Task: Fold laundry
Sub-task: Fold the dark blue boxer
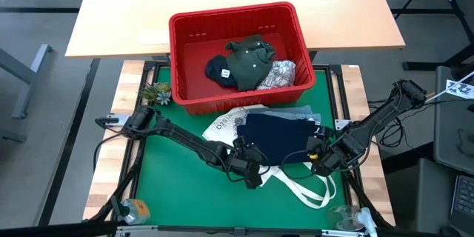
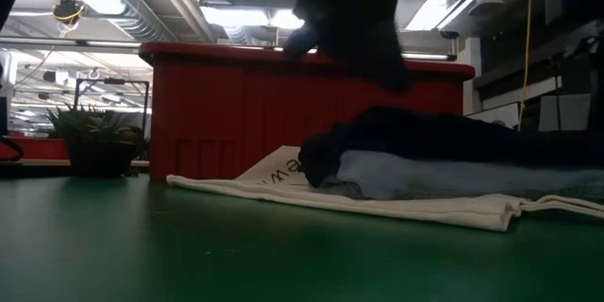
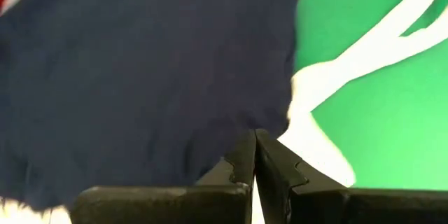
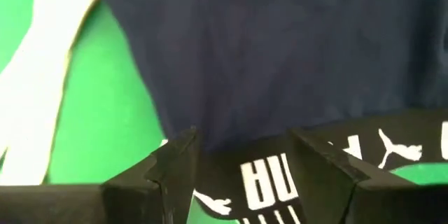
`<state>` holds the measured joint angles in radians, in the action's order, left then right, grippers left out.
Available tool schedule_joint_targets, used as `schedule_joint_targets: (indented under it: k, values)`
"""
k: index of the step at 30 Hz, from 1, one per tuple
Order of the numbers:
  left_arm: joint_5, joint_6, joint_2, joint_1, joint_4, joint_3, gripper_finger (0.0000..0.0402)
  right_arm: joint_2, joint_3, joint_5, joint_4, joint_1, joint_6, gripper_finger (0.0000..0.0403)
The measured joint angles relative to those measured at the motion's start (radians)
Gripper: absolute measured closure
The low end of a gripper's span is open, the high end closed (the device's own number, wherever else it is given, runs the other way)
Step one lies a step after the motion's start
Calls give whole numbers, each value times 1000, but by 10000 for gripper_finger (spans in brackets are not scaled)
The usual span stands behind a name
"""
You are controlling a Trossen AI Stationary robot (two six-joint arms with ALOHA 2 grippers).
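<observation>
navy garment [image 1: 278,139] lying soft and rumpled on light blue denim [image 2: 444,175] atop white tote bag [image 1: 229,126], mid green mat [image 1: 170,185]. olive garment [image 1: 248,59] plus leaf-print one [image 1: 280,74] bunched in rigid red basket [image 1: 185,52]. left gripper [image 1: 248,164] pinched shut at navy edge, right gripper [image 1: 320,159] half open around waistband.

A red slotted plastic basket [image 1: 181,59] stands at the far side of the green table mat [image 1: 170,178]. A white printed tote bag [image 1: 226,124] lies on the mat just in front of it, its long handles [image 1: 311,189] trailing toward the near edge. A small potted plant [image 1: 154,94] sits left of the basket.
</observation>
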<state>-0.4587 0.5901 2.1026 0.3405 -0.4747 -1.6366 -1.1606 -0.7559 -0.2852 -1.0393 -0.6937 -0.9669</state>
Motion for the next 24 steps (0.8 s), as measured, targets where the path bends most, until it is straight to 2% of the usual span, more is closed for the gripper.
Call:
schedule_joint_targets:
  k: [4,11,20,24]
  values:
    - [1,33,24,-1,-67,1,398,0,49,35,2,0,-54,194]
    - [26,37,54,3,-80,1,398,0,97,87,2,0,-83,194]
    - [102,31,43,8,-89,1,398,0,92,121,-9,0,-77,194]
    - [111,27,4,8,-97,1,398,0,32,122,-80,0,-71,194]
